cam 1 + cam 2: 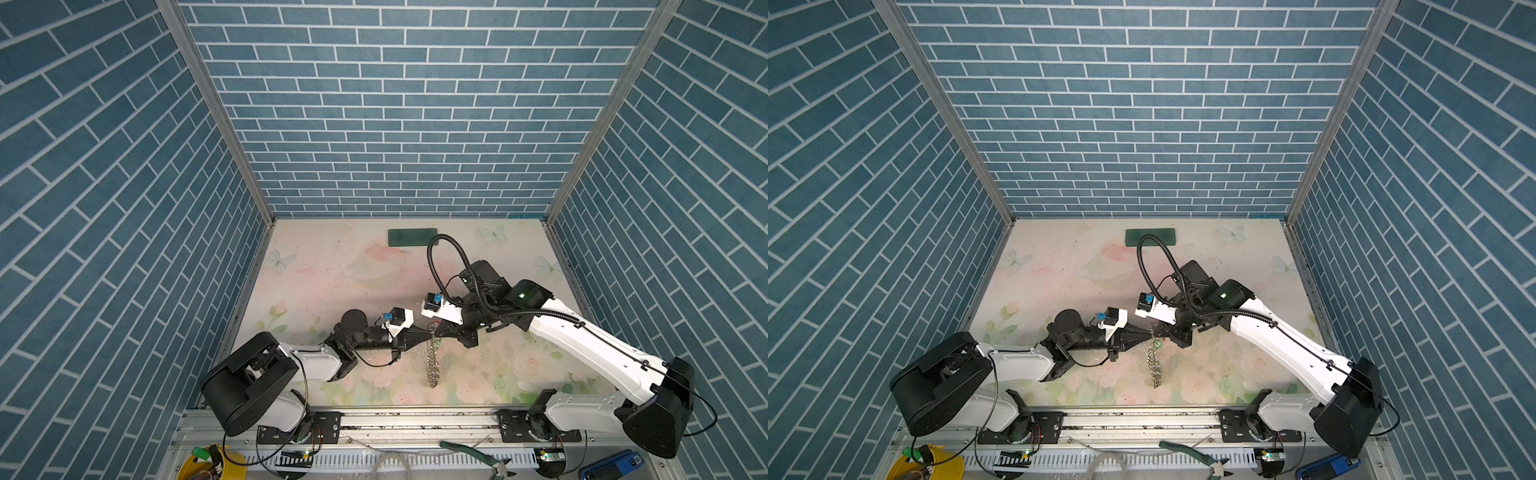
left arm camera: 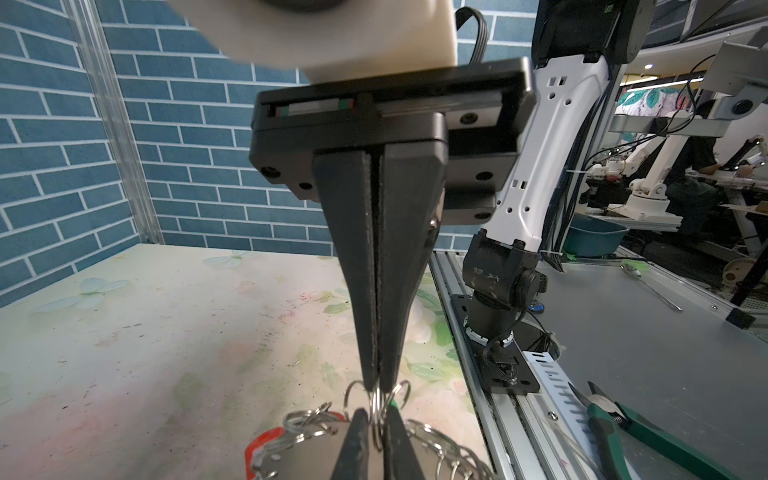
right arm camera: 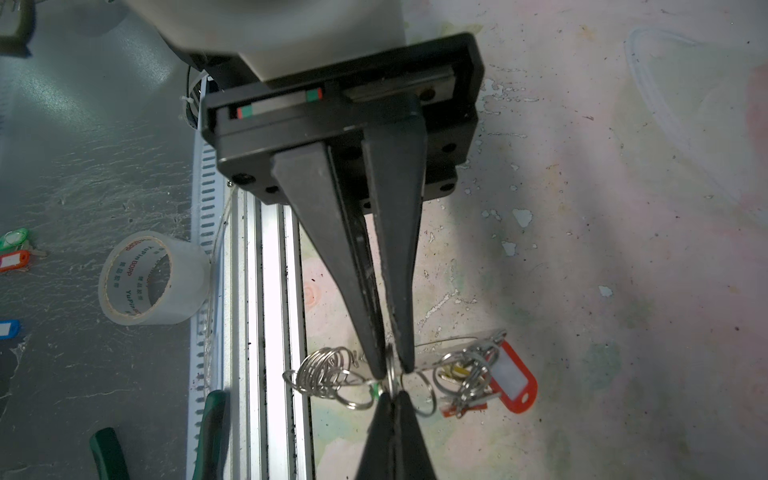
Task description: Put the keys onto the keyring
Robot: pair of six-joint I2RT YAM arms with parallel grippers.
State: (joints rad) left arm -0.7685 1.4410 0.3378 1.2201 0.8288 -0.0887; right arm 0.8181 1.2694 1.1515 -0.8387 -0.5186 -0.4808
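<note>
Where their tips meet over the floral table [image 1: 332, 270], we see the left gripper [image 2: 378, 384] and the right gripper [image 3: 390, 368] both at a thin split ring [image 2: 377, 409] of the keyring [image 1: 433, 361], which trails from the tips toward the table's front edge. A red-tagged key [image 3: 513, 384] shows among its rings.

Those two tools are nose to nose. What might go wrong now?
The left tool and right tool both have one thin split ring at their very tips, so it may slip free. Tip to tip, they might also bump. The red-tagged key could snag among the keyring loops.
</note>
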